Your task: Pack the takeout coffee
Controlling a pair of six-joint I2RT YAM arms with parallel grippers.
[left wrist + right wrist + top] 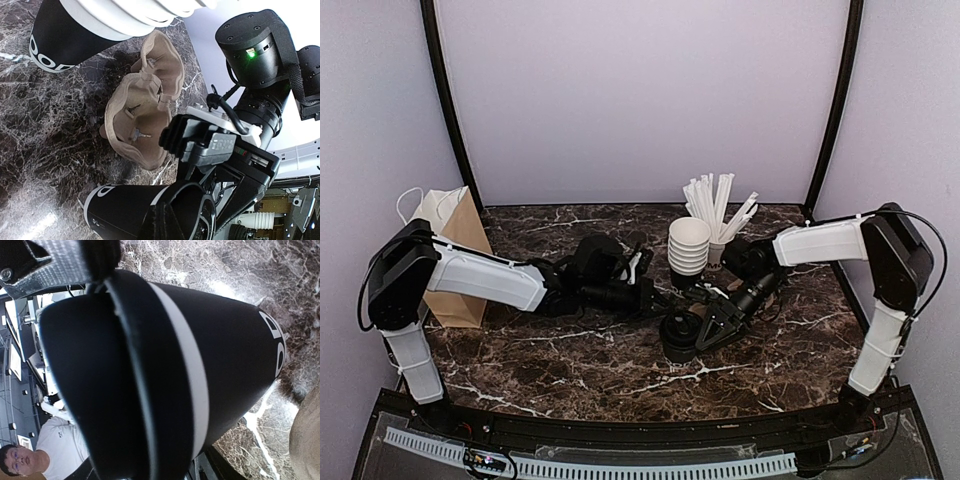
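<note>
The takeout coffee (678, 337), a black cup with a black lid and a white band, stands near the table's middle. My right gripper (708, 326) is half open around its upper part; the cup (215, 355) fills the right wrist view, with one finger (55, 262) at the lid's edge. In the left wrist view the same cup (125, 210) lies across the bottom, just past my left gripper (167, 222), whose fingers are shut with nothing between them. That gripper (645, 290) sits left of the cup. A brown pulp cup carrier (142, 120) rests on the marble beyond it.
A stack of lidless black cups (688, 245) with white insides stands behind the coffee, and a white cup of wrapped straws (715, 210) behind that. A brown paper bag (455, 255) stands at the far left beside my left arm.
</note>
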